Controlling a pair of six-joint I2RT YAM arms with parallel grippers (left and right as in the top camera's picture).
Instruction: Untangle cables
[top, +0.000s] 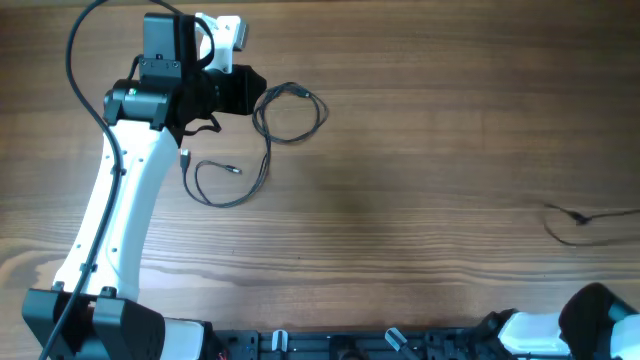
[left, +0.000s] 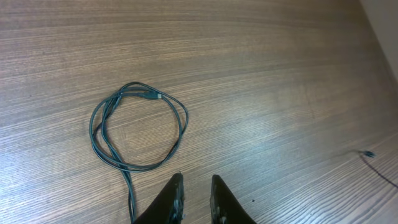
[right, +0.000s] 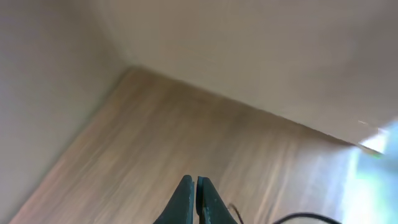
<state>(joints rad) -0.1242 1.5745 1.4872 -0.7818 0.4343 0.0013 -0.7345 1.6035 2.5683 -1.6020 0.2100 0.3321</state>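
Note:
The cables are at the wooden table. One thin black cord is wound in a small coil (top: 292, 110) (left: 137, 127), and its tail runs down into a loose loop (top: 232, 185) with small plug ends. My left gripper (top: 258, 93) (left: 196, 179) hovers just beside the coil. Its fingers stand a narrow gap apart with only bare wood between them, and the cord's tail passes to the left of the left finger (left: 174, 193). Another thin cord (top: 585, 217) (left: 372, 157) hangs at the far right. My right gripper (right: 196, 180) is shut on it, high at the front right.
The left arm (top: 120, 200) reaches up the table's left side with its own thick black cable (top: 75, 70) arching over it. The right arm (top: 590, 315) is moving fast at the bottom right corner. A wall rises beyond the table in the right wrist view.

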